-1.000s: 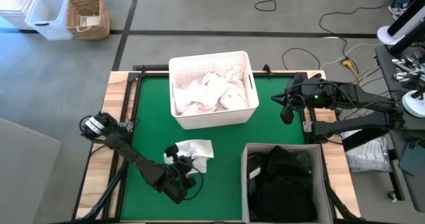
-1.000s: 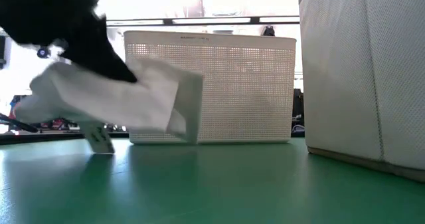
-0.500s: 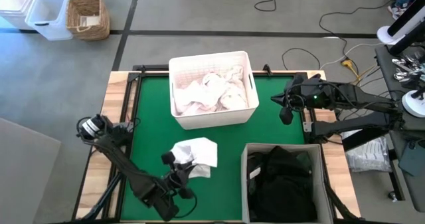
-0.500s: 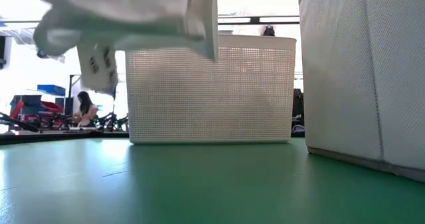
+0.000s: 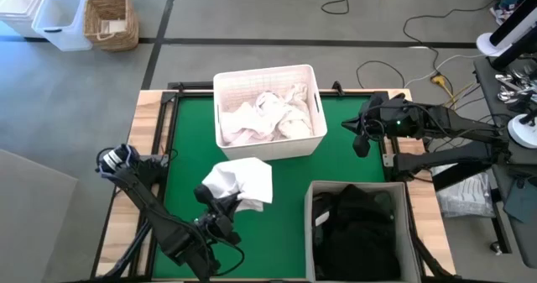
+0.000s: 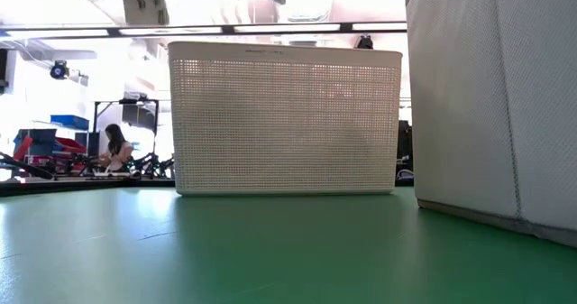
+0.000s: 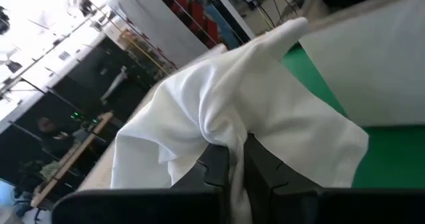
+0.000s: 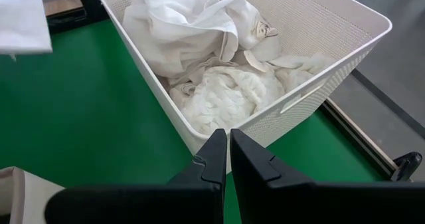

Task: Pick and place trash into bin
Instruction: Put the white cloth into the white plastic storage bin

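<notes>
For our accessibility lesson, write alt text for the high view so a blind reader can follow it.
The left gripper holds a white sheet lifted over the green table, just in front of the white tub of white sheets. The right gripper waits shut at the table's right edge; a grey bin holds dark garments.

Crumpled white sheet [image 5: 242,182] aloft nr white tub [image 5: 268,149].

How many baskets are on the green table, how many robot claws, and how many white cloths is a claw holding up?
Baskets: 2, the white tub and the grey bin
Claws: 2, left claw and right claw
White cloth held up: 1
Total: 5
</notes>
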Action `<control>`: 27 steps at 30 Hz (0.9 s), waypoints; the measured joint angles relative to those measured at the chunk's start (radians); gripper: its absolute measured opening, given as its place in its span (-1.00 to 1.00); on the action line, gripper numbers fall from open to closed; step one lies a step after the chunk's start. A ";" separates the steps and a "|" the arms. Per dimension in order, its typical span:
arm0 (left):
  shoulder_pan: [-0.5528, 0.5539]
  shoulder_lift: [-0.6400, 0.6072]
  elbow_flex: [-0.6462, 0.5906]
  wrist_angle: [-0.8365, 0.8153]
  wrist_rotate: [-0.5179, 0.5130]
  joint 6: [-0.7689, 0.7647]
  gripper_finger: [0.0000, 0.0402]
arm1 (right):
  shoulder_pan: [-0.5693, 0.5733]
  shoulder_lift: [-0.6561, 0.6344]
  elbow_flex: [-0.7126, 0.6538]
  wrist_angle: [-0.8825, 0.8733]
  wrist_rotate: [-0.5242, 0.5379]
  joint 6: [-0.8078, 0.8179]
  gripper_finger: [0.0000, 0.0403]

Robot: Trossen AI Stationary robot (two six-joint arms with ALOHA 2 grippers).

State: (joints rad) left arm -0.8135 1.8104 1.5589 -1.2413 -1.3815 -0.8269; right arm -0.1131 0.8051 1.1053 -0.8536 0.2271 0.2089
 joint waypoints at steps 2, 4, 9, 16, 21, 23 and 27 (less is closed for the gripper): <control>0.003 -0.009 0.028 -0.030 -0.019 0.000 -0.99 | 0.000 0.000 0.000 0.000 0.000 0.000 -0.94; 0.010 -0.017 0.054 -0.070 -0.026 0.001 -0.99 | 0.000 0.000 0.000 0.000 0.000 -0.001 -0.94; 0.041 -0.044 0.092 -0.120 -0.054 0.040 -0.99 | 0.000 0.000 0.000 0.008 0.000 -0.010 -0.94; 0.129 -0.128 0.100 -0.130 -0.076 0.129 -0.99 | 0.000 0.000 0.000 0.010 0.000 -0.016 -0.94; 0.192 -0.197 0.100 -0.132 -0.071 0.205 -0.99 | 0.000 0.000 0.000 0.014 0.000 -0.025 -0.94; 0.216 -0.224 0.100 -0.132 -0.067 0.233 -0.99 | 0.000 0.000 0.000 0.026 0.000 -0.035 -0.94; 0.276 -0.287 0.100 -0.124 -0.012 0.305 -0.99 | 0.000 0.000 0.000 0.029 0.000 -0.048 -0.94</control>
State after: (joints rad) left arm -0.5373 1.5233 1.6592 -1.3655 -1.3932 -0.5223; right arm -0.1133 0.8055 1.1049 -0.8245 0.2271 0.1611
